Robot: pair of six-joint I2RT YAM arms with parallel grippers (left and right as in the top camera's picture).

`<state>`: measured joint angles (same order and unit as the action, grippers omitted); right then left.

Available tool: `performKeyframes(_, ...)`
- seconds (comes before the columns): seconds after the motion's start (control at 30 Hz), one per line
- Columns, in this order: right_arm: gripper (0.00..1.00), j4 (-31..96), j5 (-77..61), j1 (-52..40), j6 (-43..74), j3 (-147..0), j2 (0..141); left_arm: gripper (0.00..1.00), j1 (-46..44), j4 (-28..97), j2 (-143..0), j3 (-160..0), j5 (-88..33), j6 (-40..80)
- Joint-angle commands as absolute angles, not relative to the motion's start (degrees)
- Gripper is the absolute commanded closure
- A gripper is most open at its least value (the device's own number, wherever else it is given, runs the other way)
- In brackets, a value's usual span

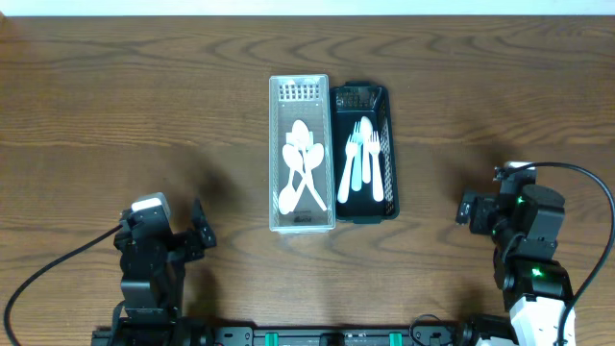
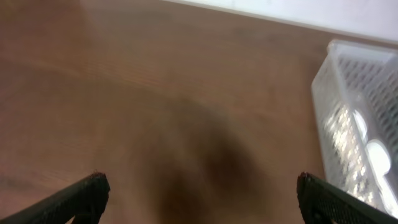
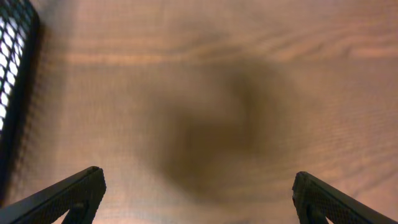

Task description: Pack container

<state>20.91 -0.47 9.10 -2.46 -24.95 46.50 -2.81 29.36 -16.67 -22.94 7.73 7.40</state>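
Two narrow containers stand side by side in the middle of the table. The clear one (image 1: 273,154) holds several white spoons (image 1: 301,163). The black one (image 1: 390,144) holds white forks (image 1: 360,159). My left gripper (image 1: 202,229) moves above the table near the front left, well apart from them, open over bare wood (image 2: 200,199). The clear container (image 2: 360,124) shows at the right edge of the left wrist view. My right gripper (image 1: 467,210) moves at the front right, open and empty (image 3: 198,193). A corner of the black container (image 3: 15,62) shows at the left of the right wrist view.
The wooden table (image 1: 144,106) stretches wide on both sides of the containers. A pale strip (image 1: 307,6) runs along its far edge. A cable (image 1: 586,183) loops off the right arm at the right edge.
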Motion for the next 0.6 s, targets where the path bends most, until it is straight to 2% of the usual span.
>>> performKeyframes(0.0,0.01,23.88,-0.47,8.99,-1.78,-24.73,46.28,0.02,-3.03,33.28,-16.36,-23.35,8.01,6.87)
performKeyframes(0.2,0.01,32.56,1.78,8.93,-2.68,-24.73,43.72,0.02,-3.03,42.15,-16.34,-23.35,8.01,6.87)
performKeyframes(0.37,0.01,32.77,-4.64,8.27,-2.70,-24.14,30.59,0.02,-3.03,47.68,-16.34,-23.35,8.01,6.87)
performKeyframes(0.57,0.01,32.05,-6.00,6.48,-3.99,-19.42,13.80,0.02,-3.03,49.47,-16.34,-23.35,8.01,6.87)
